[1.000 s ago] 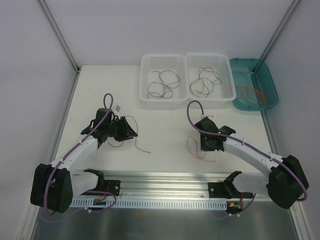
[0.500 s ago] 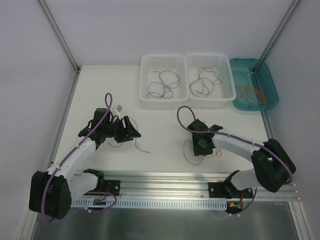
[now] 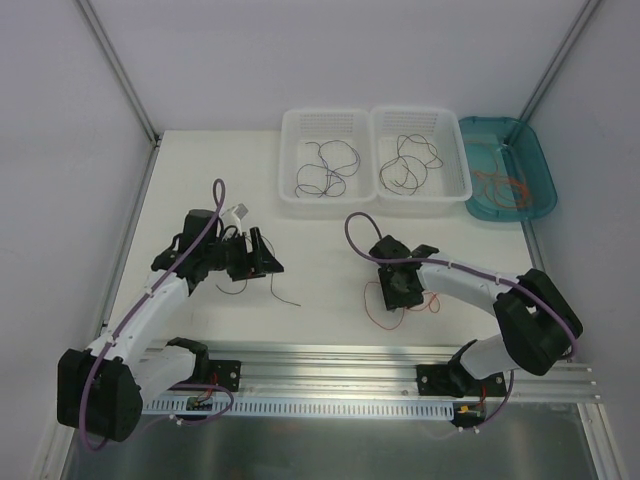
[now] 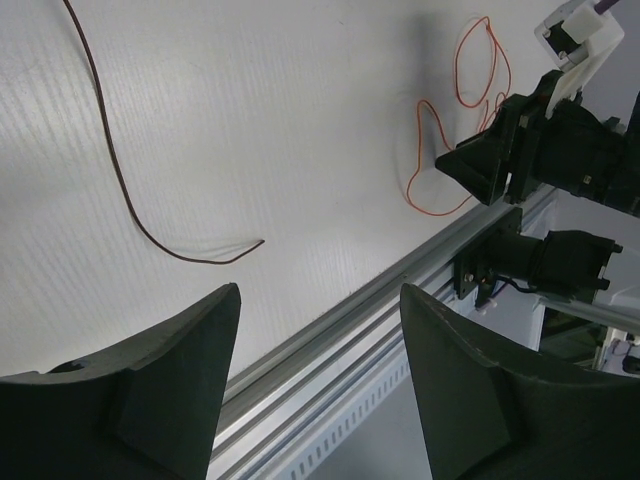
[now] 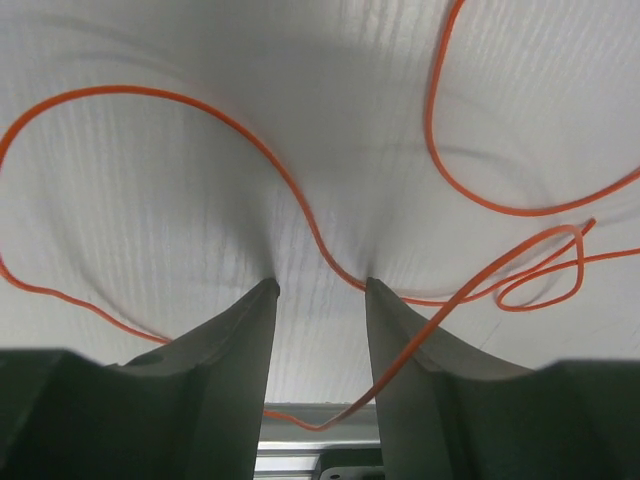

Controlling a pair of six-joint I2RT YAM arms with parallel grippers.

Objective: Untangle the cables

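The thin orange-red wire [image 5: 150, 92] is spread in loose loops on the white table [image 5: 150, 200]. One strand is straddled by the right tool [image 5: 320, 290], which is parted narrowly with nothing clamped. The thin dark wire [image 4: 112, 155] lies well apart, beneath the widely opened, empty left tool [image 4: 320, 295]. Were the flat strand missed, or pinched beside its crossing loop, a knot could be drawn tight.
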